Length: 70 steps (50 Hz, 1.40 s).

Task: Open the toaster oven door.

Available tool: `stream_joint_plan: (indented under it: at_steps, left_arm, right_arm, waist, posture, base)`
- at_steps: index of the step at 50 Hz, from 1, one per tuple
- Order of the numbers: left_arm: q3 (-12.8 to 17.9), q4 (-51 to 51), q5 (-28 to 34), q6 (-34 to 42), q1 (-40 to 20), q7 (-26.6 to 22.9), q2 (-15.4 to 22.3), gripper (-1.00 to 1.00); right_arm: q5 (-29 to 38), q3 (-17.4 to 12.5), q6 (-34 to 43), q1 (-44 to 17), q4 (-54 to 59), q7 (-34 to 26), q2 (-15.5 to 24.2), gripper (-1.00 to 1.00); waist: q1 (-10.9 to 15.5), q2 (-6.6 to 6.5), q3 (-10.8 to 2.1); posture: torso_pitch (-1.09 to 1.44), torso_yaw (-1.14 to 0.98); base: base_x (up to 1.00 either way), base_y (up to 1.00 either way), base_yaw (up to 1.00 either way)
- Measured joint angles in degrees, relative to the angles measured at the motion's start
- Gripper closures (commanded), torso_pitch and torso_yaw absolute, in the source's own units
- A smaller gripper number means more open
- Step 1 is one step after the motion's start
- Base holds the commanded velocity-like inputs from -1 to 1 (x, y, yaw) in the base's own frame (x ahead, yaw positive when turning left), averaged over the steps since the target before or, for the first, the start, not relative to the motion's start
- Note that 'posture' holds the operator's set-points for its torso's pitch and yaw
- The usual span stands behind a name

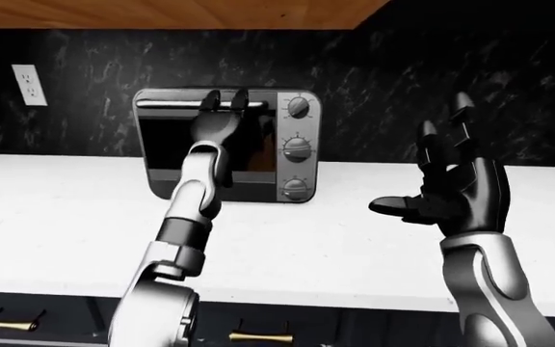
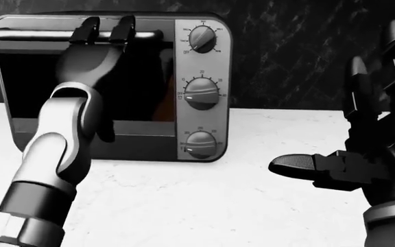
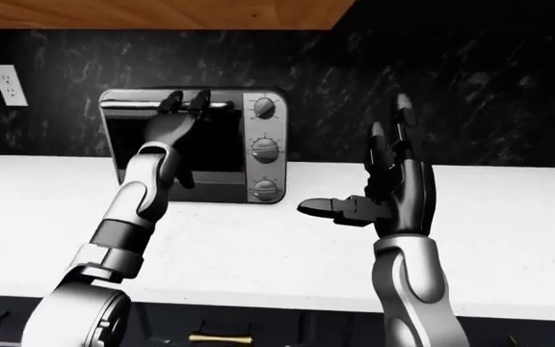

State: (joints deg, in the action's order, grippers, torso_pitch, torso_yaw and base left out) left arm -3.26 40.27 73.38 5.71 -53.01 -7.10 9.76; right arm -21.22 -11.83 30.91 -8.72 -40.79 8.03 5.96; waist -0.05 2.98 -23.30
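The silver toaster oven (image 2: 214, 131) stands on the white counter (image 1: 354, 246) against the dark wall, at the left of the head view. Its dark glass door (image 2: 26, 87) stands upright and shut. The door handle (image 2: 26, 34) is a silver bar along the door's top edge. My left hand (image 2: 105, 30) reaches up to it, its fingers hooked over the bar near its right end and the thumb hanging in front of the glass. My right hand (image 2: 345, 108) is open and empty, fingers spread upward, held above the counter to the right of the oven.
Three knobs (image 2: 201, 93) run down the oven's right panel. A wall outlet (image 1: 29, 84) sits to the left of the oven. A wooden cabinet (image 1: 162, 13) hangs overhead. Drawers with brass pulls (image 1: 258, 337) lie below the counter edge.
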Motion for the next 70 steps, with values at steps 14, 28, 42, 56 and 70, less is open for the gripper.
stream_joint_plan:
  at_steps: [14, 28, 42, 56, 70]
  left_arm:
    - [0.1, 17.2, -3.9, -1.1, -9.1, 5.4, 1.3, -1.00]
    - [-0.6, 21.9, -4.0, -2.2, -11.4, 9.2, 1.9, -0.44]
    - [-0.1, 13.7, -3.5, -2.0, -7.4, 9.1, 2.5, -0.25]
    - [1.4, -8.8, -1.3, 1.4, 3.9, 0.9, 1.6, -0.26]
    - [2.5, -33.5, 1.7, 3.6, 16.8, -8.6, -0.5, -0.25]
  right_arm:
    - [-0.9, -1.2, 0.4, -0.2, -0.3, 0.2, 0.6, -1.00]
    - [-1.0, -0.9, -0.7, 0.6, 0.5, -0.1, 0.2, -1.00]
    - [-1.2, -1.0, -1.1, 0.8, 0.6, -0.1, 0.1, -1.00]
    - [-1.0, -0.9, -1.9, 1.3, 1.1, -0.2, -0.1, -1.00]
    - [-2.3, -2.4, -0.8, 1.1, -0.1, 0.3, 0.6, -1.00]
  waist:
    - [-0.2, 0.02, -0.15]
    - [-0.4, -0.09, -0.78]
    - [-0.5, -0.36, -1.39]
    - [-0.5, -0.53, -1.14]
    - [-0.3, -0.34, -0.94]
  posture:
    - [-0.64, 0.00]
    - [-0.64, 0.00]
    - [-0.64, 0.00]
    - [-0.64, 0.00]
    - [-0.64, 0.00]
  base:
    - [0.00, 0.00, 0.00]
    - [0.00, 0.00, 0.00]
    - [0.00, 0.00, 0.00]
    - [0.00, 0.00, 0.00]
    - [0.00, 0.00, 0.00]
